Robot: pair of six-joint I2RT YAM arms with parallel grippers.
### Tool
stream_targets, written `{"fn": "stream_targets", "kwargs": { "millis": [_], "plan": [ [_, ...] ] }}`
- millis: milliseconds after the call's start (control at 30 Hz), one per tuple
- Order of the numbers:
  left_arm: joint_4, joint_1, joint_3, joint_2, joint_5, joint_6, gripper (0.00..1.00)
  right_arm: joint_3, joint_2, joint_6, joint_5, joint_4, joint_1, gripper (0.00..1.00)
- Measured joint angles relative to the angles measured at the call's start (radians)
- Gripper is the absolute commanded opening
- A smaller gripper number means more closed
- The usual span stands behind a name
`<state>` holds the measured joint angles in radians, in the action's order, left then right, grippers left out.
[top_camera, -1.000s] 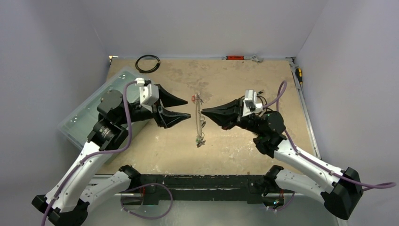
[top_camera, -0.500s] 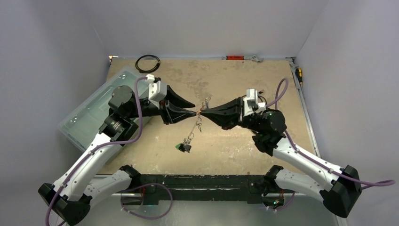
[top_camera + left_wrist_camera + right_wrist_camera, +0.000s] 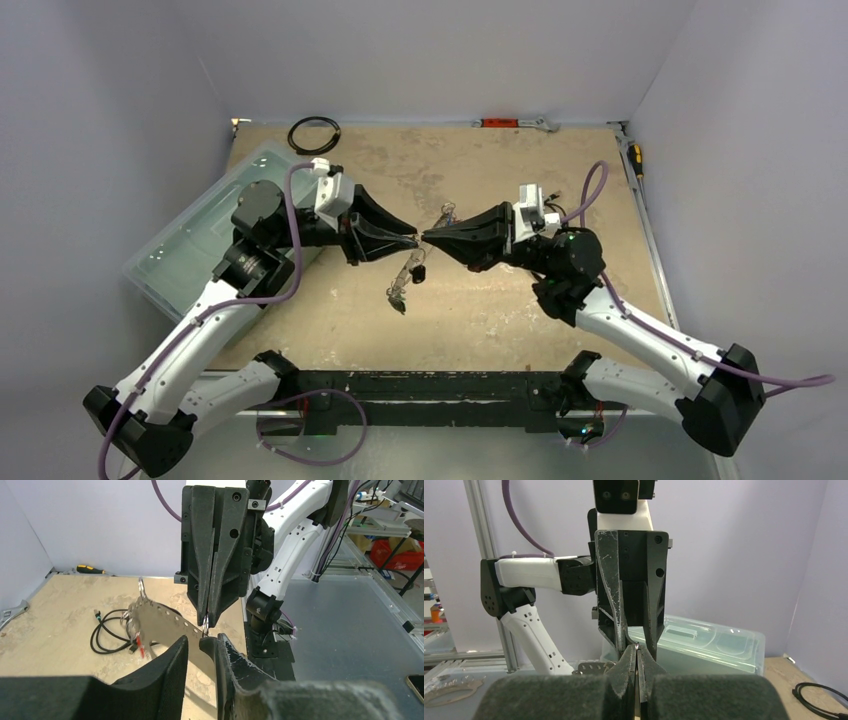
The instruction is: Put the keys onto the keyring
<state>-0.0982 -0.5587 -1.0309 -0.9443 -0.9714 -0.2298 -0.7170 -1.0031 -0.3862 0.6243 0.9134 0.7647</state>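
- L pincer (image 3: 411, 241) & R pincer (image 3: 431, 236) meet tip to tip just left of frame centre in top view, raised off the surface (image 3: 500, 310).
- R pincer: jaws fully together, nipping the thin silvery edge of the keyring (image 3: 161, 623). In L wrist view its two black fingers come down to one point on the metal.
- L pincer: narrow gap. Its fingers (image 3: 172, 667) sit either side of the silvery metal. Can't tell if they're actually clamped on it.
- Keyring: in the air between the two tips. In L wrist view it reads as a blurred silvery band w/ small holes, running from the tips toward centre-left of frame.
- Keys (image 3: 401, 288): small cluster hanging off the ring, just below and left of the tips in top view, w/ a dark tag near the top of the bunch. L wrist view shows a red tag among them.
- Clear plastic bin (image 3: 190, 240): left side of top view, under the L arm.
- Black coiled cable ring (image 3: 314, 134): upper left of the surface, well apart from the pincers.
- Red-handled wrench (image 3: 515, 123): top edge. Yellow/black screwdriver (image 3: 634, 160): upper right edge.
- Loose black cable (image 3: 107, 635): flat on the surface, centre-left of L wrist view.
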Motion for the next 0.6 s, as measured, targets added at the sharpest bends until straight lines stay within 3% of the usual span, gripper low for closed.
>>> {"fn": "stream_targets", "kwargs": {
  "millis": [100, 233, 500, 533, 600],
  "plan": [
    [-0.019, 0.0, 0.002, -0.011, -0.005, -0.02, 0.17, -0.005, -0.008, -0.002, 0.002, 0.003, -0.002, 0.0],
    [-0.055, 0.0, 0.01, -0.027, -0.017, -0.057, 0.01, -0.006, -0.018, -0.008, 0.004, 0.019, -0.007, 0.0],
    [-0.092, 0.0, 0.019, -0.043, -0.014, -0.111, 0.0, -0.006, -0.024, -0.021, 0.004, 0.05, -0.011, 0.0],
    [-0.085, 0.0, 0.019, -0.043, -0.008, -0.11, 0.0, -0.007, -0.024, -0.017, 0.002, 0.044, -0.011, 0.02],
    [-0.047, 0.0, 0.015, -0.043, 0.011, -0.095, 0.0, -0.011, -0.018, 0.003, -0.005, 0.0, -0.013, 0.16]
  ]
}}
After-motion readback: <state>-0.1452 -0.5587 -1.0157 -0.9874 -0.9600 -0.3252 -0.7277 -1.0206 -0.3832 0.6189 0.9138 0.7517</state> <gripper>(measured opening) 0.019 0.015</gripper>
